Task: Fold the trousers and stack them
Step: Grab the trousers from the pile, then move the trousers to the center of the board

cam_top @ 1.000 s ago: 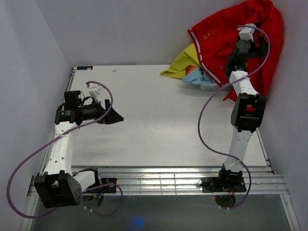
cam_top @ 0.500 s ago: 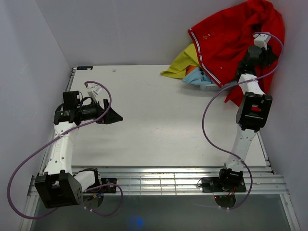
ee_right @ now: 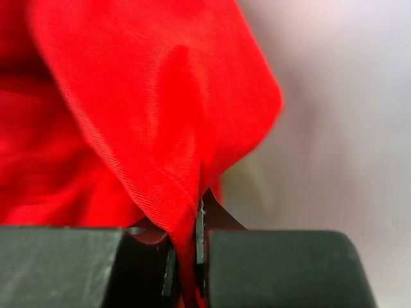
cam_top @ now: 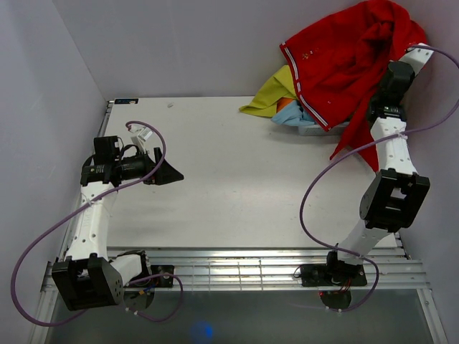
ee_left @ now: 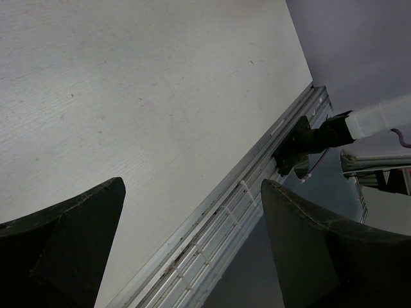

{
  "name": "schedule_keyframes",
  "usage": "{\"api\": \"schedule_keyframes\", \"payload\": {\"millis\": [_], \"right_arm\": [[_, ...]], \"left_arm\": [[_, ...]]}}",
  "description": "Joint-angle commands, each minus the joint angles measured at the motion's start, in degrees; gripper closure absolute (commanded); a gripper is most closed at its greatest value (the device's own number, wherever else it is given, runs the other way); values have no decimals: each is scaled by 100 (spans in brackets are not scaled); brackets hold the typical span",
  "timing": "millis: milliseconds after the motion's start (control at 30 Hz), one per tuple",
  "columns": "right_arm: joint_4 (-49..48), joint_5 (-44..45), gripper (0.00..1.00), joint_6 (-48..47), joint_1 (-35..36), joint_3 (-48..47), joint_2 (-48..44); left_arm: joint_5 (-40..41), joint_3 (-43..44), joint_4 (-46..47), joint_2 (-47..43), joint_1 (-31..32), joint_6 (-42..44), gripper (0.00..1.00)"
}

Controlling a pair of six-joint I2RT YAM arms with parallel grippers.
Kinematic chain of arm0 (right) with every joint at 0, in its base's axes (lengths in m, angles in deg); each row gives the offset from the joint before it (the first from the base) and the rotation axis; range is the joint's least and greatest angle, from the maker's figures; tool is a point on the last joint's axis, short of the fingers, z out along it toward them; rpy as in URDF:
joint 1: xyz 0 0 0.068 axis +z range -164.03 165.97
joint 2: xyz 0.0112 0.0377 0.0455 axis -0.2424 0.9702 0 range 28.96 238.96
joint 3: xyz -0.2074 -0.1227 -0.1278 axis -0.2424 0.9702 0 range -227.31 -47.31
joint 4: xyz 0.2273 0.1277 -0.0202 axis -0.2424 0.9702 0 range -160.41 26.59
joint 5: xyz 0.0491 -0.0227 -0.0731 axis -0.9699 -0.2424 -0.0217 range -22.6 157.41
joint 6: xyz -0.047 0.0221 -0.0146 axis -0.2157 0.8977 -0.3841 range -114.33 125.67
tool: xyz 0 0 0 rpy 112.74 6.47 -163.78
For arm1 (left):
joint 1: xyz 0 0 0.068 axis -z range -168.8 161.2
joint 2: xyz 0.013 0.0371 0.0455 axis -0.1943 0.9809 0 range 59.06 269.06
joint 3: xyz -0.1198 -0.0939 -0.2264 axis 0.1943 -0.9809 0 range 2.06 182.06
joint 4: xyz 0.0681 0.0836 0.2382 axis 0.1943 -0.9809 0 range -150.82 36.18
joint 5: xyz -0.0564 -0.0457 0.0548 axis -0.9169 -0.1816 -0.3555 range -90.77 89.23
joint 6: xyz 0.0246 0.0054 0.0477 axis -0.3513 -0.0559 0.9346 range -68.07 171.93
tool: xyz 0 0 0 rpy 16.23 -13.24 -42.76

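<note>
A: Checking edges first. Finding the bright red soft-fabric trousers (cam_top: 344, 57), thin white side stripe showing, heaped high in the far right corner. Draped against the back wall (cam_top: 186, 43) and the right wall (cam_top: 439, 165), with one tail hanging down beside the right arm.

B: Confirmed. Clenched on a fold of that red cloth: right gripper (ee_right: 185, 256), pressed tight with fabric pinched between, raised above the white flat table (cam_top: 237, 179) close to the right wall. Little room on that side.

A: Noting the left gripper (cam_top: 168, 174) released, black fingers (ee_left: 70, 237) spread wide, grasping nothing. Hovering over the left part of the table, well apart from the trousers.

B: Lying just beside the trousers at the far edge: a crumpled yellow-green garment (cam_top: 276, 93) and a light blue garment (cam_top: 290, 115), touching each other.

A: Broad bare white surface between the two arms. Bounded left by a pale grey wall (cam_top: 43, 86), near side by a ribbed metal rail (cam_top: 251, 266).

B: Logged. Looping off the right arm over the table's right part: a purple cable (cam_top: 301, 201).
</note>
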Motion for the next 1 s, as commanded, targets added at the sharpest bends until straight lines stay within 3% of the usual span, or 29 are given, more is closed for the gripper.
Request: {"api": "schedule_keyframes", "payload": {"millis": [0,233,367,467,567,700,800,967], "right_arm": [[219,-1448,92,1025,50,-65,-542],[431,-4296,92,763,296,-723,-816],[1288,-5177,92,-80,823,-2335,-405],[1966,-5372,92,-783,1552,-3863,69],[2093,-5118,92,-1720,2605,-4442,213],[1086,-4600,92,-3006,4501,-3024,-366],[678,-4476,92,-3403,5460,-2816,-412],[282,-4134,92,-3036,6088,-2730,-366]], "left_arm": [[-188,7,120,-185,-22,-87,2],[128,324,181,-132,-31,-279,2],[111,578,698,-158,-40,-866,2],[181,667,1575,-185,-75,-1534,2],[155,667,2200,-159,-197,-2107,2],[-266,614,2956,-220,-715,-3178,3],[-530,631,3230,-281,-1330,-3523,4],[-926,640,3118,-273,-2148,-3191,5]]}}
